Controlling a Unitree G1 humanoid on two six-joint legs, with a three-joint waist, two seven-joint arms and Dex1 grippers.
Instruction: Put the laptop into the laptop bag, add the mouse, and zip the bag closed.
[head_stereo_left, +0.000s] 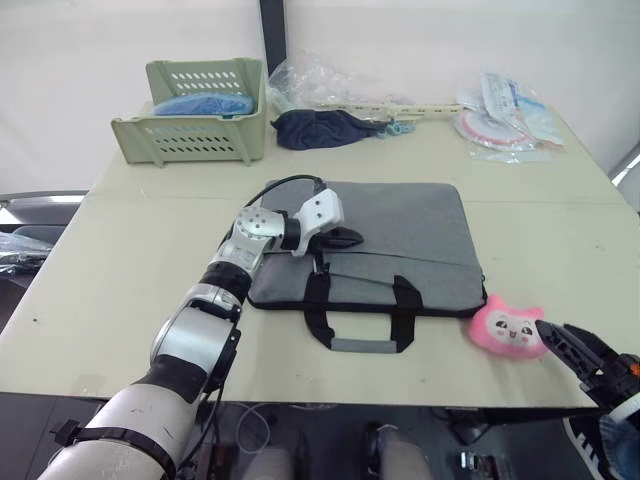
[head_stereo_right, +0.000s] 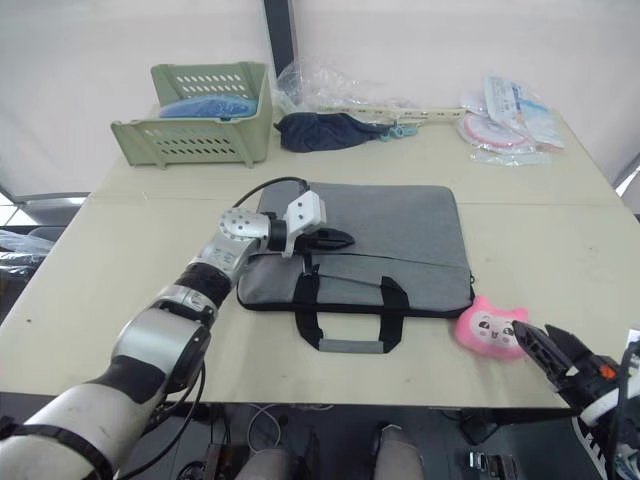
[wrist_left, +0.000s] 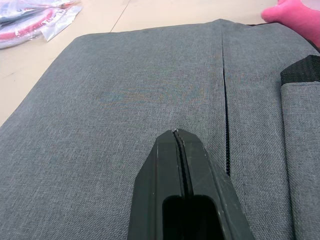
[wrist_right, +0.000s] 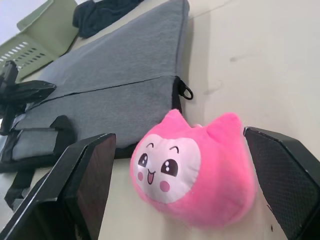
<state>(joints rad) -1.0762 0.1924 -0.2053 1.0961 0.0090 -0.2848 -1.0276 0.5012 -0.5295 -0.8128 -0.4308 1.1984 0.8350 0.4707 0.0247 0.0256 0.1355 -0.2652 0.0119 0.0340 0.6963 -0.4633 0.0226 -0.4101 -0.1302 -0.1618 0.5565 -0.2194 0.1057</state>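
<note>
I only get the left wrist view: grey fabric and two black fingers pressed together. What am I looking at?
Observer: A grey laptop bag lying flat on a table; the left gripper rests shut on top of it.
Visitor: And that pink thing in the corner?
Observer: A pink plush toy with a face, beside the bag's corner.
Visitor: Is the other arm doing anything?
Observer: The right gripper is open, one finger on each side of the toy.

Beige table (head_stereo_left: 120, 270) carries: grey laptop bag (head_stereo_left: 400, 235) centre, pink plush toy (head_stereo_left: 508, 328) beside it, green basket (head_stereo_left: 195, 125), dark cloth (head_stereo_left: 320, 128), plastic packets (head_stereo_left: 510, 115) at far edge.
</note>
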